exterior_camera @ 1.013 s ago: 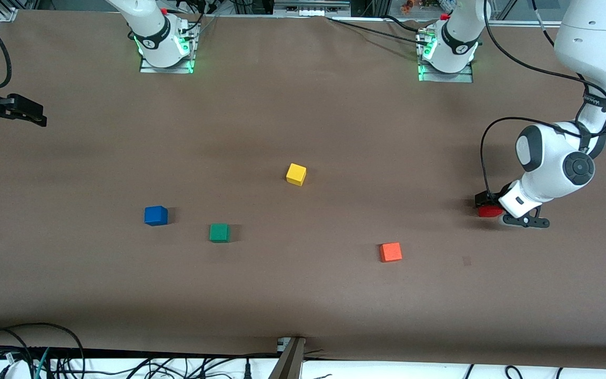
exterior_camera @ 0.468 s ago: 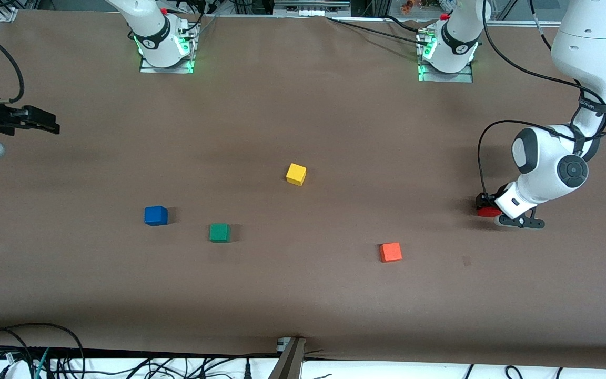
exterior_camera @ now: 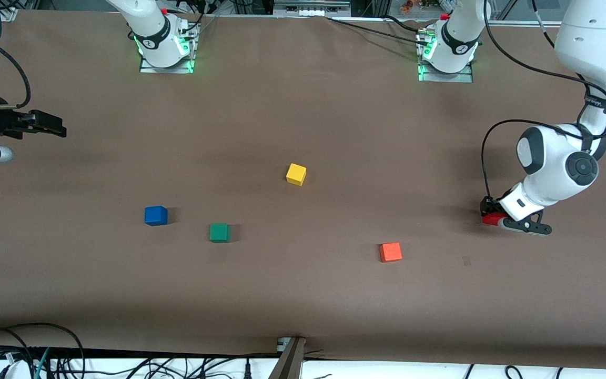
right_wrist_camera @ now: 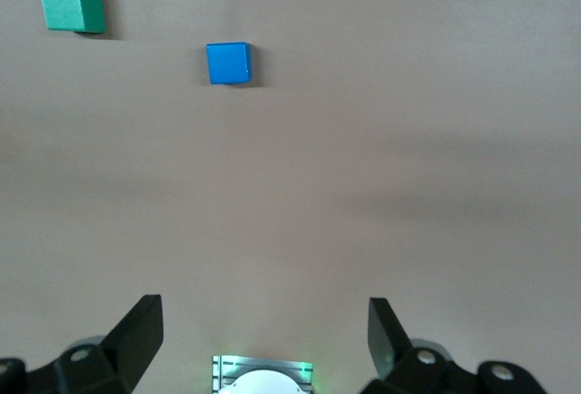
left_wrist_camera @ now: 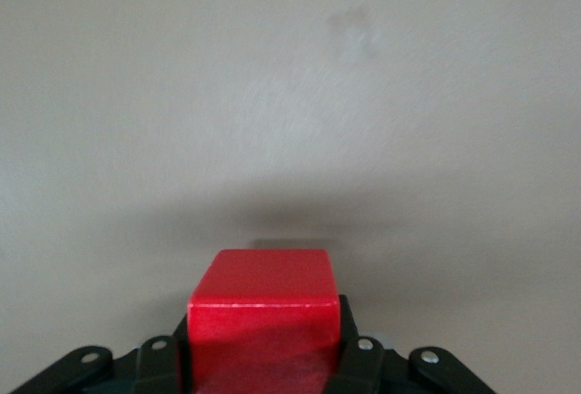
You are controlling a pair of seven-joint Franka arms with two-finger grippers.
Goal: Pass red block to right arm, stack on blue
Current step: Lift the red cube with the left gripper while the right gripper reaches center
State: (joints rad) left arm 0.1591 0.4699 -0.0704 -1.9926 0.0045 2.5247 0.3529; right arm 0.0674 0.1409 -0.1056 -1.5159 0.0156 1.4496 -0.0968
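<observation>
The red block (exterior_camera: 492,219) is a small red cube held between the fingers of my left gripper (exterior_camera: 494,219), low over the table near the left arm's end. In the left wrist view the red block (left_wrist_camera: 263,308) fills the space between the jaws of the left gripper (left_wrist_camera: 263,358). The blue cube (exterior_camera: 155,216) sits on the table toward the right arm's end and also shows in the right wrist view (right_wrist_camera: 229,63). My right gripper (exterior_camera: 57,128) is open and empty in the air over the right arm's end of the table, with nothing between the jaws in the right wrist view (right_wrist_camera: 263,330).
A green cube (exterior_camera: 219,232) sits beside the blue one, slightly nearer the front camera. A yellow cube (exterior_camera: 296,174) is mid-table. An orange cube (exterior_camera: 390,252) lies between the green cube and the left gripper. Cables run along the table's front edge.
My right gripper has moved in from the table's end toward the middle. My left gripper with the red block has shifted slightly, lower in the front view.
</observation>
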